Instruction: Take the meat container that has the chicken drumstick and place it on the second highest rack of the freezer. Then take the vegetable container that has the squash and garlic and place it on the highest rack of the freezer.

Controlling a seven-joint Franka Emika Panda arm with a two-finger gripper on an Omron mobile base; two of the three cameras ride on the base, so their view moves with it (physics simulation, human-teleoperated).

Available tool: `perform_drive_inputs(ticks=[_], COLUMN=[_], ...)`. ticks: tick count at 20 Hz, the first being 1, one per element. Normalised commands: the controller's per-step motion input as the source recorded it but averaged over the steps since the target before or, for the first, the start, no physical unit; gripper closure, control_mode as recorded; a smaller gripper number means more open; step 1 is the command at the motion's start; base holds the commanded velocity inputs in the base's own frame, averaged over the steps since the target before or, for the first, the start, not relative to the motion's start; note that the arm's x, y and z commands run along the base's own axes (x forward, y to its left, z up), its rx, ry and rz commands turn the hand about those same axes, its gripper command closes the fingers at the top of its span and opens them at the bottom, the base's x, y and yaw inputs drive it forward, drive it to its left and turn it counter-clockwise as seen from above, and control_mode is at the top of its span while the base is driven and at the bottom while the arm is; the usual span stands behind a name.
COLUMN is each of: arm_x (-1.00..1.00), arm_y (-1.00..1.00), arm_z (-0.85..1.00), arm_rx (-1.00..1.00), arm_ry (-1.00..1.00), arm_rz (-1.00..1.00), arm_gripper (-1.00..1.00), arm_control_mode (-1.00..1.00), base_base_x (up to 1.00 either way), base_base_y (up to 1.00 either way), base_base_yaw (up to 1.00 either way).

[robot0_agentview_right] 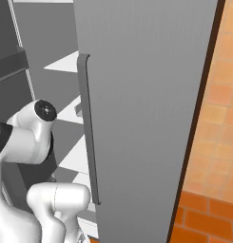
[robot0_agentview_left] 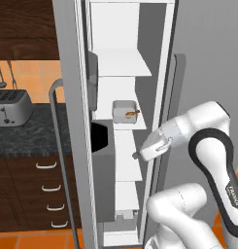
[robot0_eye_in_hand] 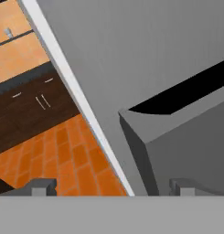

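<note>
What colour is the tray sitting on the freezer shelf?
Grey; the meat container shows best in the left base view.

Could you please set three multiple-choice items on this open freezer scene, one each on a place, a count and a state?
1. Where is the shallow grey meat container with the orange-brown chicken drumstick?
A. on a white shelf inside the tall grey freezer
B. on the dark counter
C. on the floor

2. How many drumsticks lie in it?
A. three
B. one
C. none

3. How is the two-finger gripper?
A. shut on the tray
B. shut on a handle
C. open, holding nothing

Answers: 1 A, the tray rests on a shelf; 2 B, a single piece shows; 3 C, the hand view shows the tips wide apart.
</note>
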Motion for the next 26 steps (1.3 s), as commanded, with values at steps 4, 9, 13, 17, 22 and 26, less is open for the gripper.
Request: perform_drive_inputs(ticks=[4, 9, 13, 17, 22, 26], arm_x=[-1.0, -0.55, 0.0, 0.0, -0.05, 0.0], arm_y=[-0.73, -0.31, 0.0, 0.0, -0.02, 0.0], arm_z=[0.18, -0.05, 0.0, -0.01, -0.01, 0.0], arm_rx=[-0.02, -0.06, 0.0, 0.0, 0.0, 0.0], arm_ry=[-0.1, -0.05, 0.0, 0.0, -0.01, 0.0], arm_rz=[0.0, 0.0, 0.0, 0.0, 0.02, 0.0], arm_gripper=[-1.0, -1.0, -1.0, -1.0, -1.0, -1.0], arm_control_mode=[-1.0, -1.0, -1.0, -1.0, 1.0, 1.0], base_base_x=[0.0, 0.0, 0.0, 0.0, -0.36, -0.74], base_base_y=[0.0, 0.0, 0.0, 0.0, -0.25, -0.48], base_base_yaw=[0.0, 0.0, 0.0, 0.0, 0.15, 0.47])
